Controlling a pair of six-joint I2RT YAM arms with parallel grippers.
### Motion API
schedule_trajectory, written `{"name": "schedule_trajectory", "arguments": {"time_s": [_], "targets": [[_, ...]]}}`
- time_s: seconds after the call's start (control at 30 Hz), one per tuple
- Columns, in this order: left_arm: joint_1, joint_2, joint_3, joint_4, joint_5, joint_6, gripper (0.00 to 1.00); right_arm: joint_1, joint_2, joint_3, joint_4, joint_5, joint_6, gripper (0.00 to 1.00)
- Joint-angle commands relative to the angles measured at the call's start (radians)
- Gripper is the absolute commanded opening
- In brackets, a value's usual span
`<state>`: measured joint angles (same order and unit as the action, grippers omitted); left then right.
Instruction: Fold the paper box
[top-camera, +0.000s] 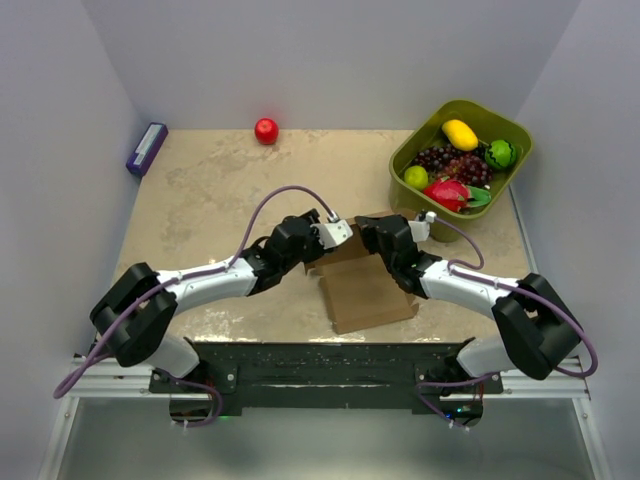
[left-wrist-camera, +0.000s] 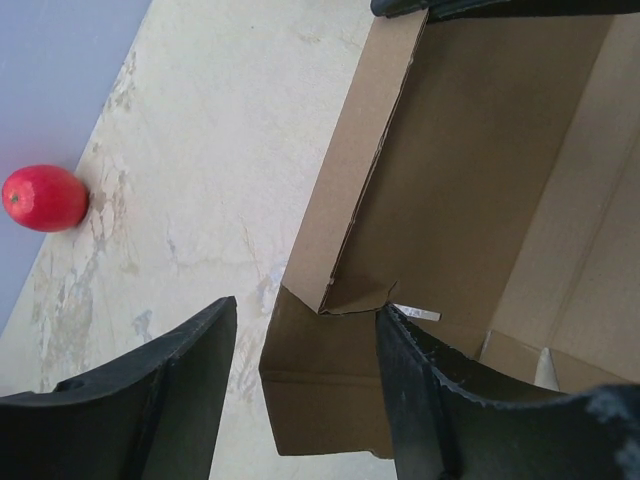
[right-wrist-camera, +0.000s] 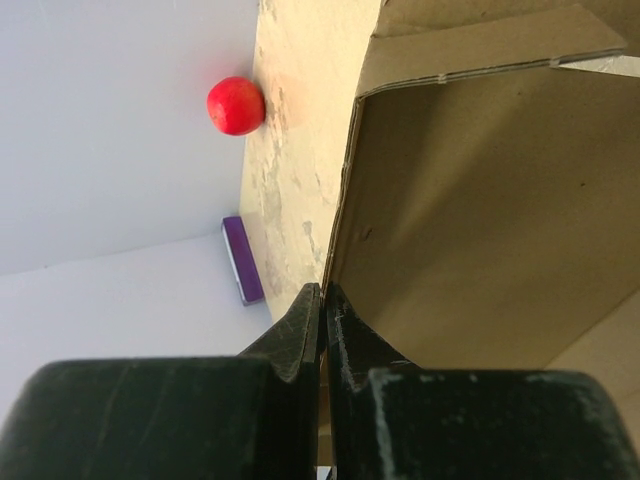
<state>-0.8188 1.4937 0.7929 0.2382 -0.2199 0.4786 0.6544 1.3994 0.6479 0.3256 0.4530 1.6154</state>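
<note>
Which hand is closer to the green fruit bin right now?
Right. The right hand pinches the paper box wall just near-left of the green bin; the left hand stands open around the box's other corner, farther left.

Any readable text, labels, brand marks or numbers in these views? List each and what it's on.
None readable in any view.
Brown cardboard paper box: plain, no print on the faces shown.
Small white strip inside the box: blank as far as it shows.
Flat purple box by the left wall: any marking is too small to read.
Green plastic fruit bin: no label visible.
</note>
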Motion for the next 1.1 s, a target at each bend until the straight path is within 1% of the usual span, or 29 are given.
{"name": "schedule_trajectory", "arguments": {"time_s": [0.0,0.17,0.37,0.53,0.6,0.73,0.93,1.03,1.07], "targets": [[0.01,0.008,0.012,0.065,0.019,0.031,0.61,0.002,-0.036,-0.002,0.029,0.021,-0.011,0.0],[0.015,0.02,0.022,0.095,0.042,0.043,0.6,0.004,-0.033,-0.001,0.032,0.018,-0.015,0.0],[0.015,0.062,0.043,0.116,0.059,0.055,0.55,0.004,-0.031,0.002,0.036,0.012,-0.023,0.0],[0.015,0.045,0.025,0.177,0.056,0.066,0.48,0.004,-0.03,0.002,0.038,0.007,-0.025,0.0],[0.01,0.037,0.022,0.19,0.063,0.068,0.43,0.004,-0.025,0.004,0.039,0.006,-0.026,0.0],[0.01,0.023,0.017,0.207,0.073,0.071,0.41,0.002,-0.014,0.01,0.047,-0.005,-0.029,0.0],[0.001,0.043,0.035,0.188,0.085,0.074,0.37,0.002,-0.002,0.013,0.058,-0.014,-0.032,0.0],[-0.009,0.059,0.049,0.182,0.079,0.081,0.33,0.002,0.003,0.013,0.064,-0.02,-0.034,0.0],[-0.013,0.062,0.055,0.181,0.073,0.084,0.3,0.004,0.006,0.013,0.064,-0.022,-0.032,0.0]]}}
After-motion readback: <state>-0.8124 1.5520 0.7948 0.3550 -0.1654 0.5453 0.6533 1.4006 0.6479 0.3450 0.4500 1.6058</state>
